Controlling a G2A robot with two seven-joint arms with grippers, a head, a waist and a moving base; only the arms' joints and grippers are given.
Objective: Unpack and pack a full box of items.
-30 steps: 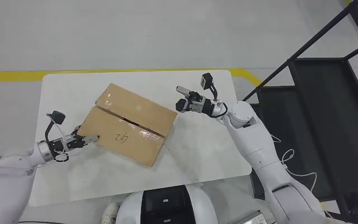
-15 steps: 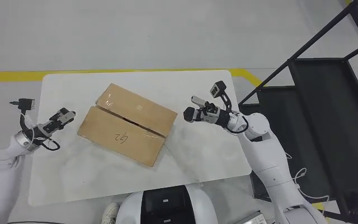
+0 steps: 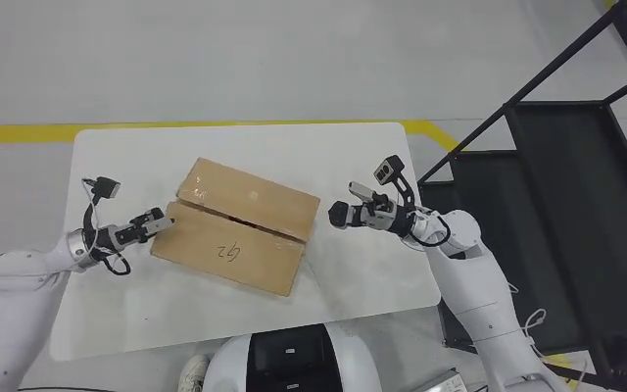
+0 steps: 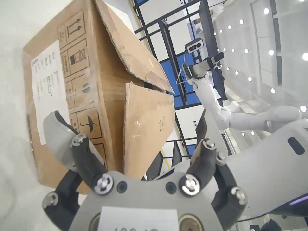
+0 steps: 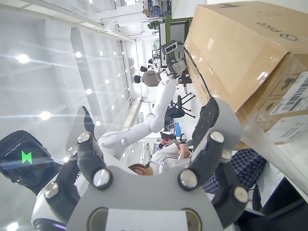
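Two wide-open, empty claws flank the brown cardboard box lying mid white bench, long axis about 9-to-3 o'clock: left claw just beside its 9 o'clock end, right claw farther off at 3.

White table, pale grey floor, yellow floor line, black metal staircase, bright ceiling lights

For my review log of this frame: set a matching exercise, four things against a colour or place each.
Things:
1 box
2 left gripper
3 right gripper
4 table

Colour or place:
A white
B brown
C close at the box's end
D a clear gap from the box

Pairs: 1-B, 2-C, 3-D, 4-A
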